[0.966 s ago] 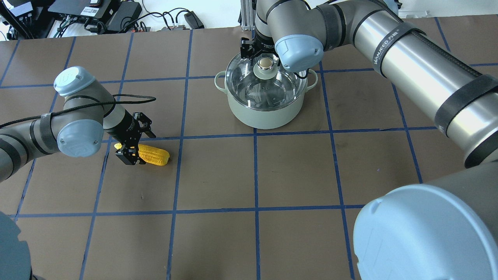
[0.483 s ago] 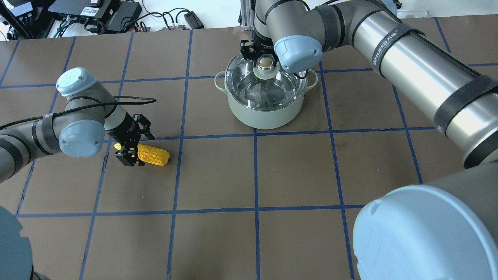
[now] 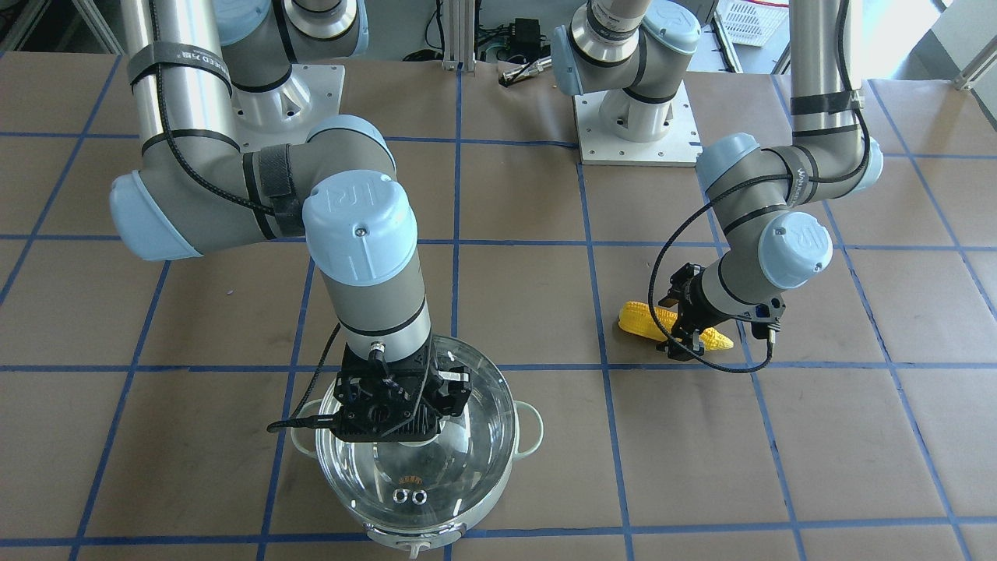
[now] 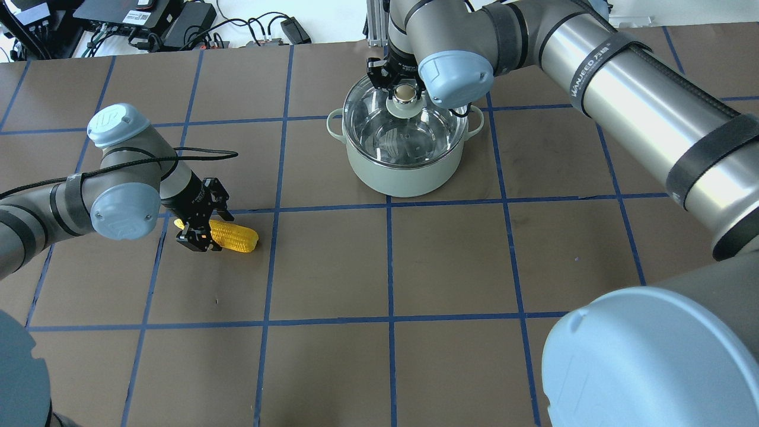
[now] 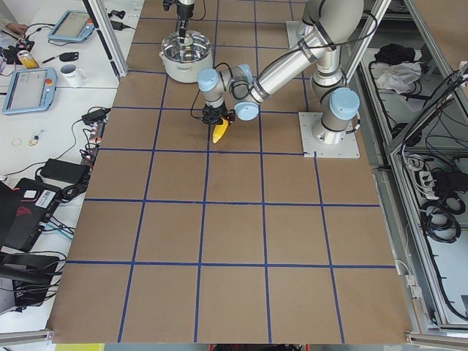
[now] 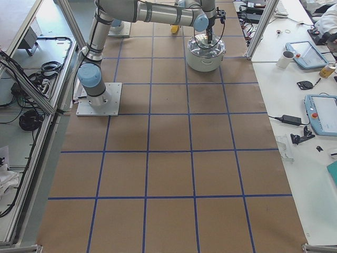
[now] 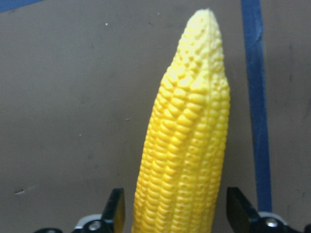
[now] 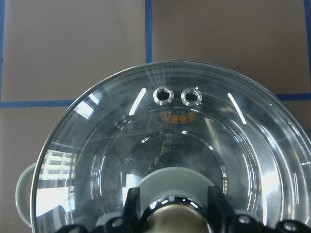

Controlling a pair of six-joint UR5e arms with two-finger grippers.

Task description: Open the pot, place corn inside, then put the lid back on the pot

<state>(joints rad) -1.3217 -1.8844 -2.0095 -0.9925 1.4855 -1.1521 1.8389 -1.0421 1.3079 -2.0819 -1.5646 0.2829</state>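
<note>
The mint-green pot (image 4: 403,175) stands at the far middle of the table, close to the camera in the front view (image 3: 531,432). My right gripper (image 4: 405,92) is shut on the gold knob of the glass lid (image 4: 367,101). The lid (image 3: 459,467) still rests on the rim, with its vent holes (image 8: 164,95) towards the operators' side. The yellow corn (image 4: 237,237) lies on the table at the left. My left gripper (image 4: 204,230) is down over its middle, and the fingers (image 7: 116,211) flank the corn (image 7: 187,145) closely.
Cables and electronics (image 4: 178,24) lie past the table's far edge. The arms' base plates (image 3: 631,125) sit on the robot's side. A side bench with tablets and a mug (image 5: 69,73) runs along the operators' side. Blue tape lines grid the brown table.
The left gripper's fingers have narrowed onto the corn, which has not moved. The right gripper has closed on the knob, and the lid still sits on the pot.
</note>
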